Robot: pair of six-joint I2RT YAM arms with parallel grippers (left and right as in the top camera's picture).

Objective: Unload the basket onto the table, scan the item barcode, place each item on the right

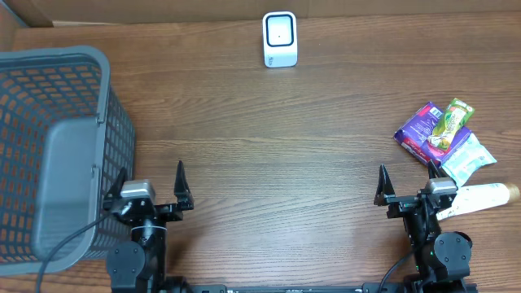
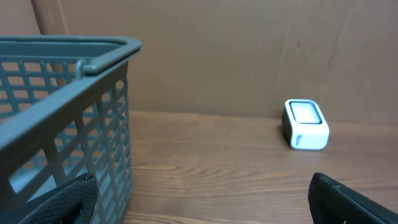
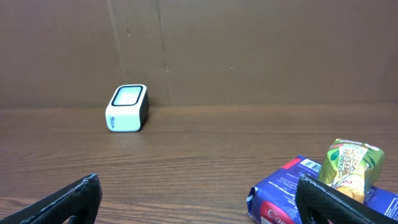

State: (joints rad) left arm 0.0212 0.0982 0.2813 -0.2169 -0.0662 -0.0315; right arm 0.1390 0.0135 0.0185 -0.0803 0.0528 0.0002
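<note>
The white barcode scanner [image 1: 280, 38] stands at the far middle of the table, also seen in the left wrist view [image 2: 306, 124] and the right wrist view [image 3: 127, 108]. The items lie in a pile at the right: a purple packet [image 1: 418, 130], a green pouch [image 1: 452, 120], a pale teal packet [image 1: 470, 157] and a white tube [image 1: 482, 198]. My right gripper [image 1: 407, 181] is open and empty beside the pile, the purple packet [image 3: 292, 193] just ahead of its right finger. My left gripper [image 1: 151, 177] is open and empty at the near left.
A tall grey mesh basket [image 1: 49, 155] fills the left side, its wall [image 2: 74, 124] close against my left gripper's left finger. A cardboard wall backs the table behind the scanner. Bare wooden tabletop [image 1: 277, 155] stretches between the two arms and the scanner.
</note>
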